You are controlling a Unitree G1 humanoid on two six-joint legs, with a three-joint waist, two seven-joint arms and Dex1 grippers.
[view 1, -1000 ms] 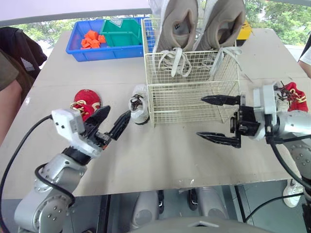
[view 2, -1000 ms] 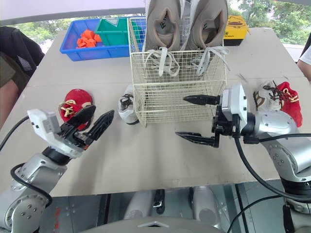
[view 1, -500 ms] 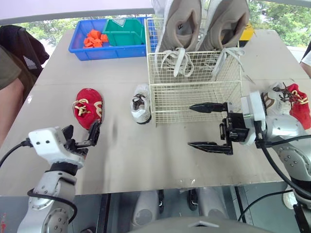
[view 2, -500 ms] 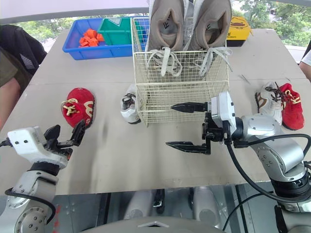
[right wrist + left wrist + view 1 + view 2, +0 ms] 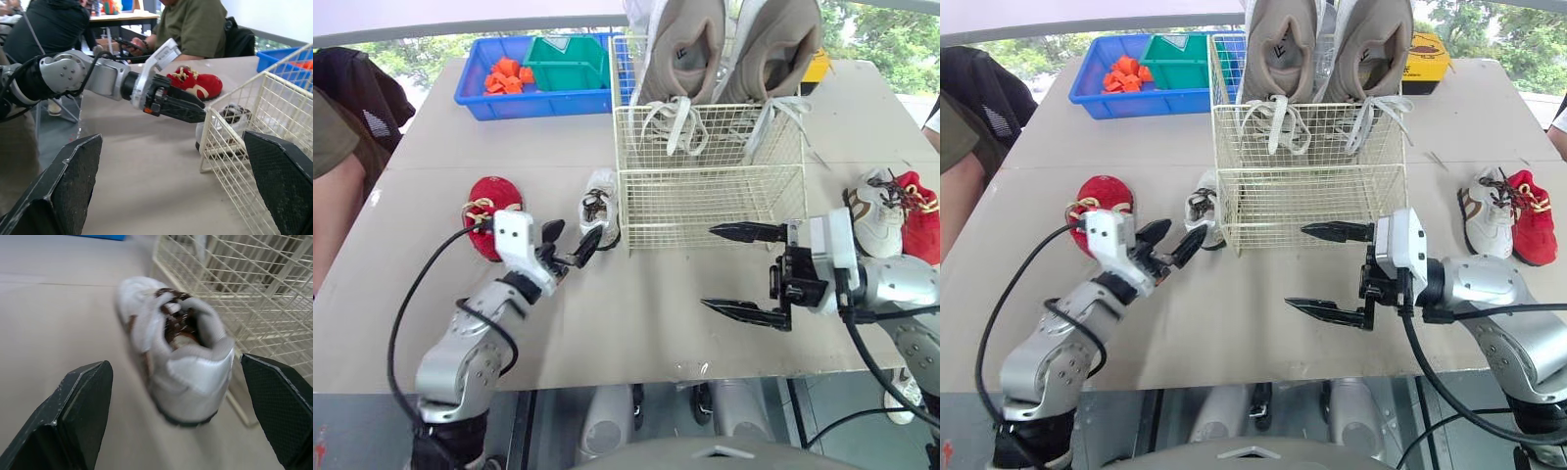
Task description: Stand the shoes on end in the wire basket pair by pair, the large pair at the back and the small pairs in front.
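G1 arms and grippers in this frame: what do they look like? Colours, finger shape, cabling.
The left arm and right arm have silver-grey shells with rounded joints. Each carries a white boxy wrist module. The left gripper and right gripper each have two black tapered fingers with finely textured pads. A black cable loops outside each arm.

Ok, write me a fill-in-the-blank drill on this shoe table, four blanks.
The large beige pair of shoes stands on end at the ____ of the cream wire basket.
The open left claw points at the small ____ shoe beside the basket.
The open right claw holds ____.
The orange pieces lie in the ____ plastic tray.
Missing: back, white, nothing, blue.
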